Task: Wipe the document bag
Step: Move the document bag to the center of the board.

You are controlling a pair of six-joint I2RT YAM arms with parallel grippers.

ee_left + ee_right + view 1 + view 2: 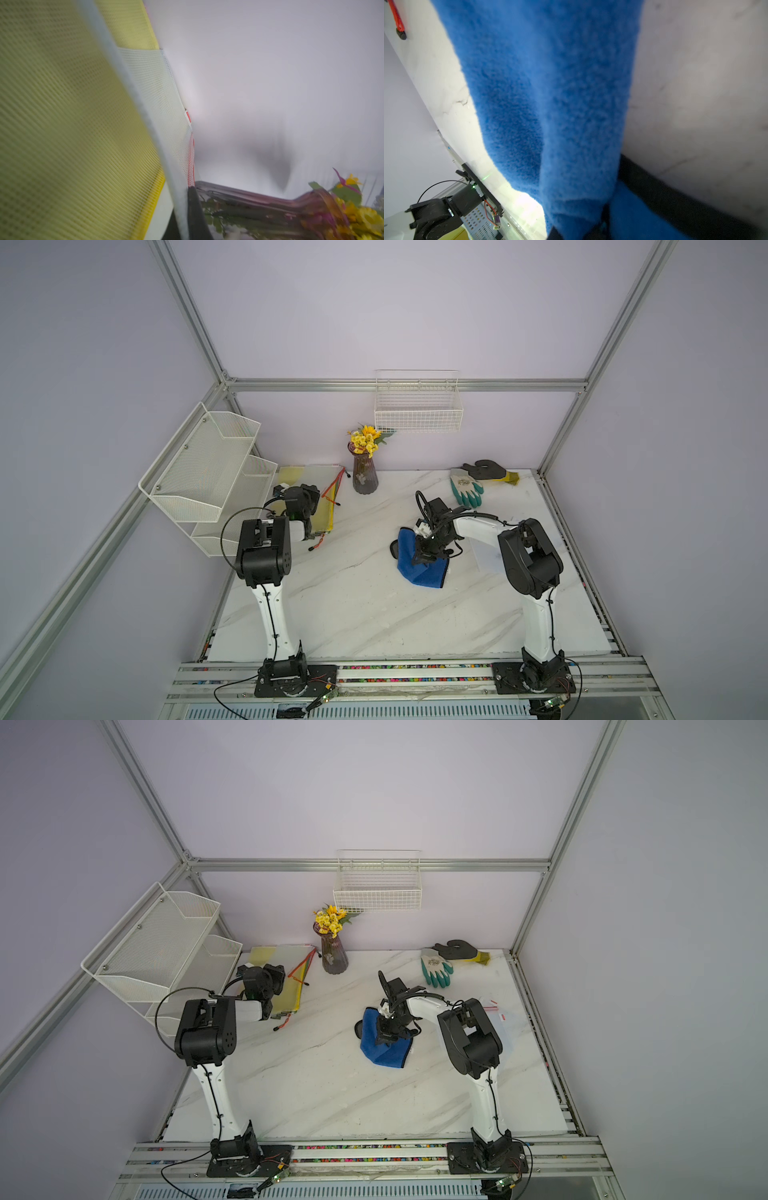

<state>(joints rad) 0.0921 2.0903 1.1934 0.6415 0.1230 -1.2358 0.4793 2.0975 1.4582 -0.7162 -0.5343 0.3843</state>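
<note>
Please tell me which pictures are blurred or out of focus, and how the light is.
Left wrist view: the document bag is close and soft, the vase clearer. Right wrist view: the blue cloth fills the frame, fuzzy, and the table behind is bright on the left, dim on the right. Both top views: sharp, evenly lit, soft shadows only.
</note>
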